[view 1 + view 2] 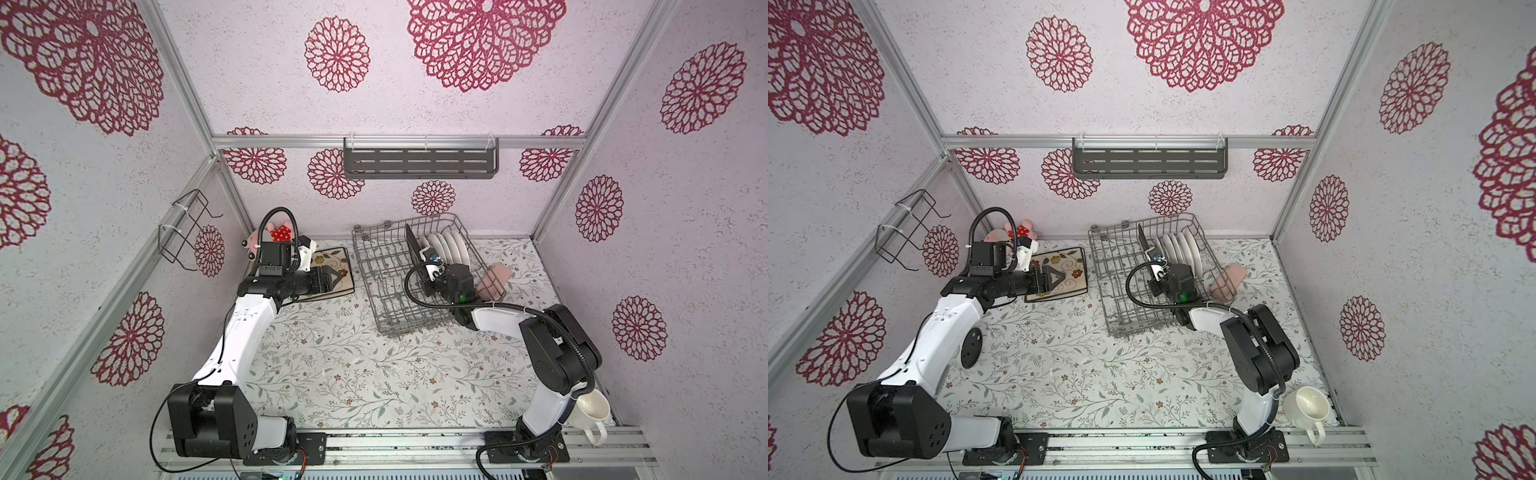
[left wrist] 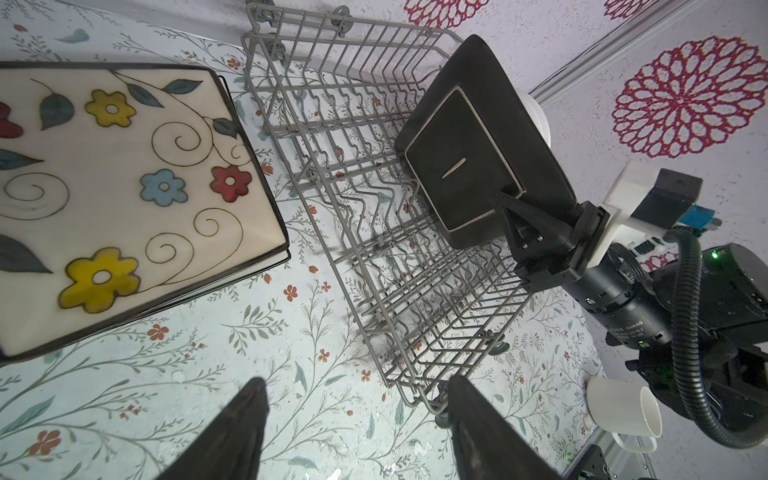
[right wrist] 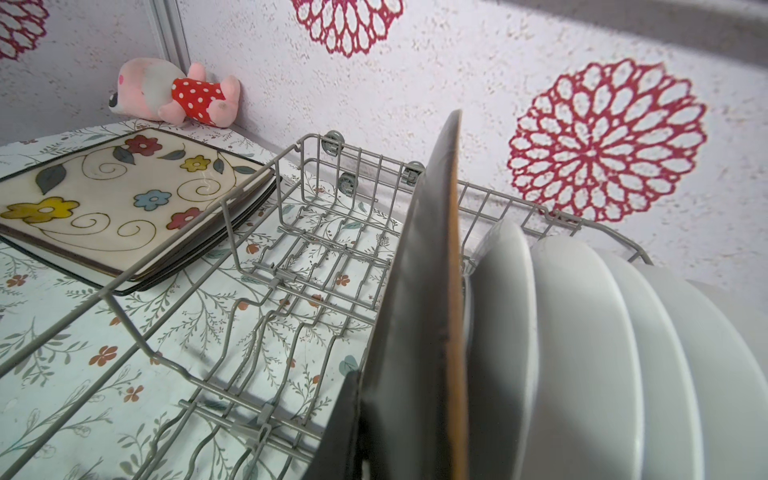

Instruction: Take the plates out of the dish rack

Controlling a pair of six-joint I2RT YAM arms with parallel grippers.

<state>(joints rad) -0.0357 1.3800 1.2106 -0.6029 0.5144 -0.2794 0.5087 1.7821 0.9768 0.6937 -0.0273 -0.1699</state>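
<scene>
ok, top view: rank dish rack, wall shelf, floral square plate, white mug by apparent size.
1. dish rack
2. slotted wall shelf
3. floral square plate and white mug look close; plate partly covered, so unranked.

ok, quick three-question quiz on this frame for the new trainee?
1. True or false: the left gripper holds a plate.
2. The right gripper is shut on: A the mug, B the dark plate, C a white plate.
3. Fill in: the floral plates lie stacked on the ___, outside the rack.
Key: 1 false; 2 B; 3 table.
</scene>
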